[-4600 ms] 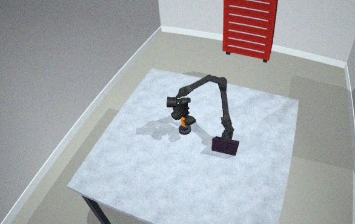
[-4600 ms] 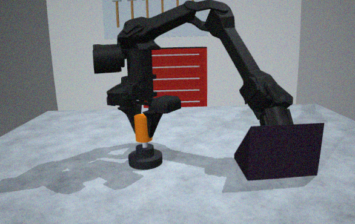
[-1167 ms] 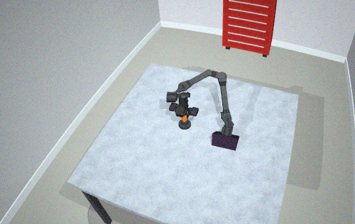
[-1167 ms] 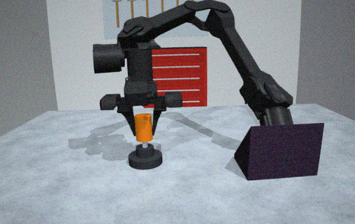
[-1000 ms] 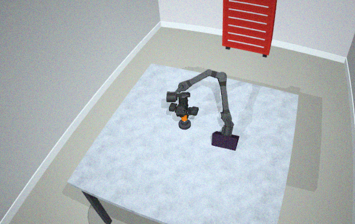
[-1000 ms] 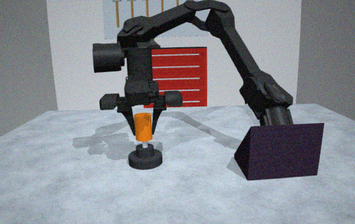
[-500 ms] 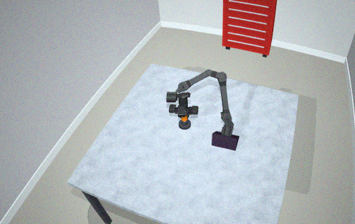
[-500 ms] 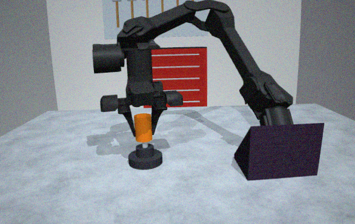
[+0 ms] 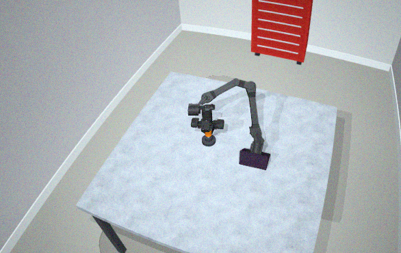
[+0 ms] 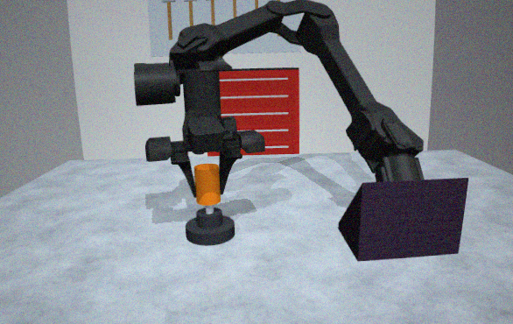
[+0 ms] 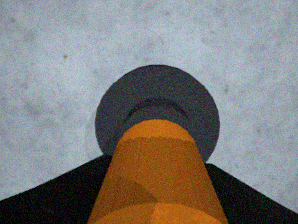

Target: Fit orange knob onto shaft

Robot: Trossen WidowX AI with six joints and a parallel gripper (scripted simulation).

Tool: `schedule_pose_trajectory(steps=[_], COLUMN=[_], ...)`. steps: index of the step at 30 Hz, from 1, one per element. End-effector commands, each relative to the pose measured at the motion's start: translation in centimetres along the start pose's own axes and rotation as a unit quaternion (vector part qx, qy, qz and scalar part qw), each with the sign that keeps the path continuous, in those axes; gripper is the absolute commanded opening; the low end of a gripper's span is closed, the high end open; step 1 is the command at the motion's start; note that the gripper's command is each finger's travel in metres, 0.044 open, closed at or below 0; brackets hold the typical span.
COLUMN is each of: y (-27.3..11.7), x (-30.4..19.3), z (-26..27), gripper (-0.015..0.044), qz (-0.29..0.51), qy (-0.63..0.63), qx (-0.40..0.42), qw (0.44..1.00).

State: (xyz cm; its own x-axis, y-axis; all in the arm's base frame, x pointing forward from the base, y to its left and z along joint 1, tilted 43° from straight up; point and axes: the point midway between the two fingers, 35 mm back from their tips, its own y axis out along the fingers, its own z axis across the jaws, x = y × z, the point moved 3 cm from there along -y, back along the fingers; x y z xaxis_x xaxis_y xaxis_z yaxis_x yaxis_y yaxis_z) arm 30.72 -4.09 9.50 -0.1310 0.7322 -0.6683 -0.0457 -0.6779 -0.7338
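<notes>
Gripper clamped on orange knob, upright over pedestal; knob's hole hidden, shaft mostly unseen.

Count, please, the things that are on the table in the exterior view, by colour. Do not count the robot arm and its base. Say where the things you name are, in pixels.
Orange: 1, the knob [image 9: 208, 133] [image 10: 207, 185] [image 11: 159, 167], held above the table
Dark grey: 1, the round pedestal [image 9: 209, 143] [image 10: 210, 235] [image 11: 157, 82]
Silver: 1, the shaft [image 10: 209, 210]
Total: 3

Orange knob: plain cyl., upright, above pedestal, not seated. Pedestal's dark, round, stepped, flat on tbl.; silver shaft upright, partly visible btwn.
</notes>
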Motion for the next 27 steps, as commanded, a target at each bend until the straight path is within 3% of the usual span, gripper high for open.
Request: schedule_pose_trajectory(steps=[1,7,27], y=[-0.20,-0.06,0.53], x=[-0.14,-0.17,-0.06], z=[-0.10,-0.22,-0.04], gripper=[0.0000,0.0000,0.0000], qz=[0.001,0.001,0.001], qy=[-0.019,-0.100,-0.100], qx=[-0.002,-0.002,-0.002], qw=[1.000,0.995,0.995])
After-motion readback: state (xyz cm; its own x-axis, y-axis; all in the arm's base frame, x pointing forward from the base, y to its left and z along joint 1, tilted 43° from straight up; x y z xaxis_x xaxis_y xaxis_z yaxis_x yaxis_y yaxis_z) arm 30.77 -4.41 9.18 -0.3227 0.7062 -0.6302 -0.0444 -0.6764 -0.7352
